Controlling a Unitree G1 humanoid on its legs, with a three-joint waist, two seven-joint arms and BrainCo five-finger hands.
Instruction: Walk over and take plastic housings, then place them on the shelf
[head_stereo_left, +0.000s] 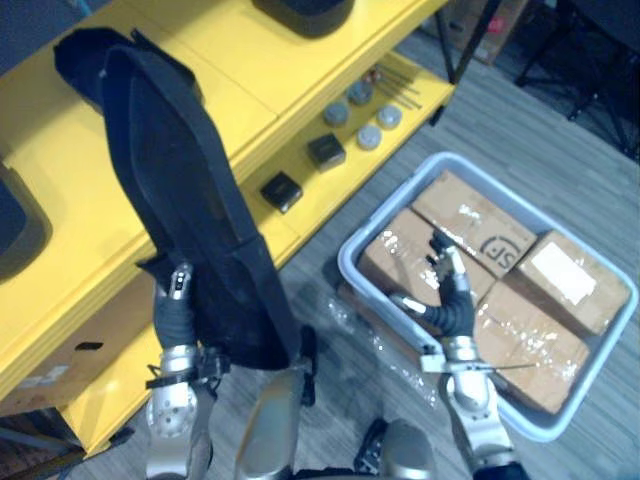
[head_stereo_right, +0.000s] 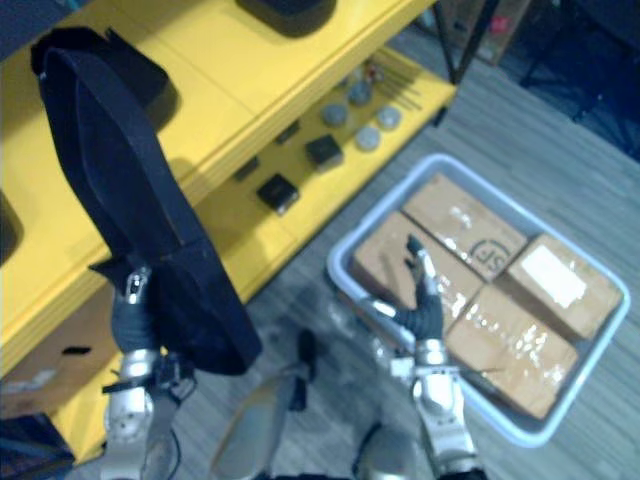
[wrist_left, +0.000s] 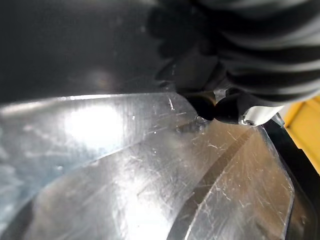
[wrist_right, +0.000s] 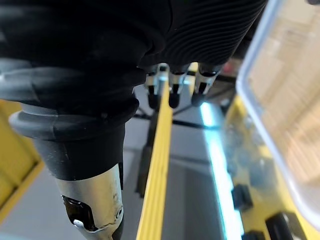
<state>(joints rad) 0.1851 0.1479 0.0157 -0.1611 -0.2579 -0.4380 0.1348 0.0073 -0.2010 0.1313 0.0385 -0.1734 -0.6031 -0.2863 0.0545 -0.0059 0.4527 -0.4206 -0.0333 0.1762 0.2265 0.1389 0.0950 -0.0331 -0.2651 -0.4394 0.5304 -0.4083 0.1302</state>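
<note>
Left eye view: the left hand (head_stereo_left: 176, 310) is clamped on the lower end of a long black plastic housing (head_stereo_left: 190, 200), thumb on its front, holding it upright in front of the yellow shelf (head_stereo_left: 250, 90). The right hand (head_stereo_left: 455, 300) hovers, fingers straight and apart, over a grey bin (head_stereo_left: 350, 262) packed with taped cardboard boxes (head_stereo_left: 540, 340). Small black blocks (head_stereo_left: 282, 190) and grey discs (head_stereo_left: 369, 137) lie on a lower level of the shelf.
</note>
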